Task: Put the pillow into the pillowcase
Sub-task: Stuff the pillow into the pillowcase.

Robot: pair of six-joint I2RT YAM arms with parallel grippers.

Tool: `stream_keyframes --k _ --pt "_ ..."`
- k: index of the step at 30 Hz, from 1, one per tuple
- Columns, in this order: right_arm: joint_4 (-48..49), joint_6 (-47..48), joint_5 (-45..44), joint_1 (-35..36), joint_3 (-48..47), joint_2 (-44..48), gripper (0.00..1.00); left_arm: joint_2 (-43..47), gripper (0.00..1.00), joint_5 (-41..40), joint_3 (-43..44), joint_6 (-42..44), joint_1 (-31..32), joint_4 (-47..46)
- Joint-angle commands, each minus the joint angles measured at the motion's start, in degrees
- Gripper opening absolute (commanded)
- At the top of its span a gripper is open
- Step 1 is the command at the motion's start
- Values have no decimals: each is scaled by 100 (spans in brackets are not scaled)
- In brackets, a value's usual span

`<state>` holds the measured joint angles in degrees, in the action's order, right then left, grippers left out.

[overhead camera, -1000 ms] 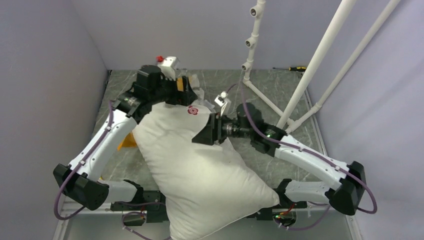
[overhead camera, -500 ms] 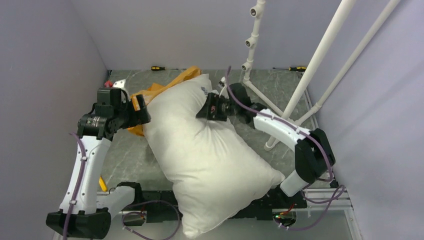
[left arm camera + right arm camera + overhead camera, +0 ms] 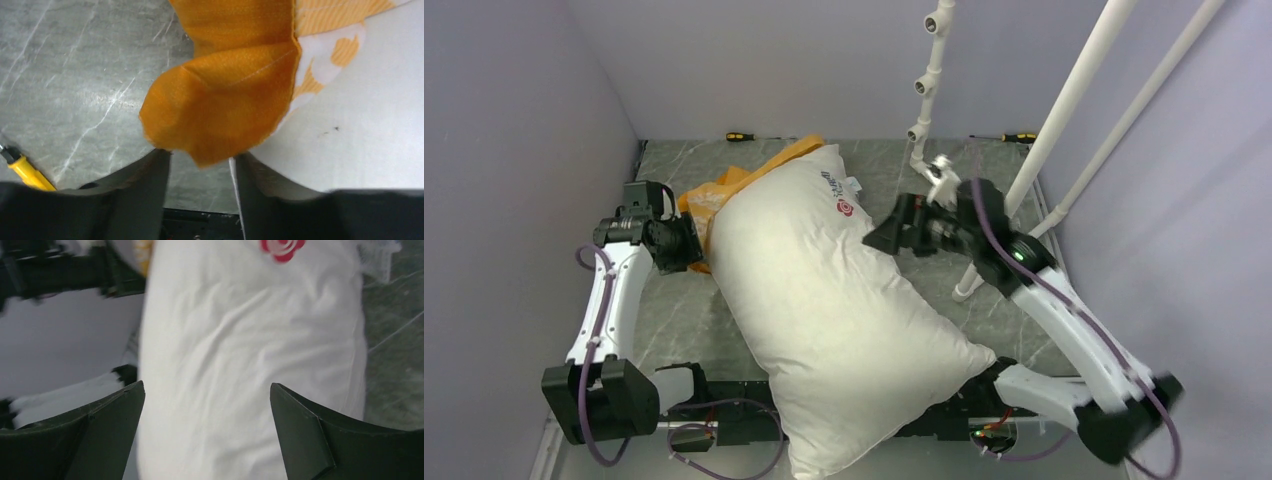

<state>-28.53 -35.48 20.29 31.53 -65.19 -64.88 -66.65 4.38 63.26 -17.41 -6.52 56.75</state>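
The plump white pillow (image 3: 824, 300) lies diagonally across the table, its red logo (image 3: 845, 208) facing up at the far end. The orange pillowcase (image 3: 724, 185) is bunched under and behind the pillow's far left corner. My left gripper (image 3: 694, 248) sits at the pillow's left side. In the left wrist view its jaws (image 3: 200, 156) stand apart, and a corner of the orange pillowcase (image 3: 225, 110) hangs at their tips without being pinched, with the pillow (image 3: 360, 115) to the right. My right gripper (image 3: 876, 237) is wide open just right of the pillow (image 3: 240, 365), holding nothing.
A white pipe frame (image 3: 1044, 150) stands at the back right, close behind my right arm. Yellow-handled screwdrivers lie by the back wall (image 3: 737, 136) (image 3: 1019, 137), and one (image 3: 27, 172) near my left gripper. The pillow's near end overhangs the arm bases. Purple walls enclose the table.
My right gripper let go, pulled back to the right off the pillow and opened wide. My left gripper's jaws narrowed at the pillowcase corner. The pillow settled with its logo up.
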Motion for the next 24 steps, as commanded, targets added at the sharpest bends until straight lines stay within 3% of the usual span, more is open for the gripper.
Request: stream_keyframes --k 1,2,3,4,9,12,18,24 --pt "-1028 -923 436 -15 823 1403 100 -27 40 511 -160 148 -39 -502" --pt "-1288 -1164 505 -15 1045 1800 100 -42 18 531 -160 145 -42 -503" --pt "-1562 -1397 615 -15 1268 2192 100 -74 3 551 -155 142 -44 -480" --pt "-1895 -1610 684 -15 1414 2564 100 -102 0 562 -135 141 -50 -438" --pt "-3787 -2107 1245 -15 1801 3765 100 -8 0 627 -138 113 -59 -397" --pt "-4114 -2422 1606 -16 2397 4414 100 59 0 691 -71 58 -68 -335" --pt "-3076 -3144 2398 -21 4089 5280 100 -4 0 920 22 -36 -77 -280" --pt "-1623 -3062 2323 -20 4883 4772 96 -69 0 1204 26 -44 -86 -260"
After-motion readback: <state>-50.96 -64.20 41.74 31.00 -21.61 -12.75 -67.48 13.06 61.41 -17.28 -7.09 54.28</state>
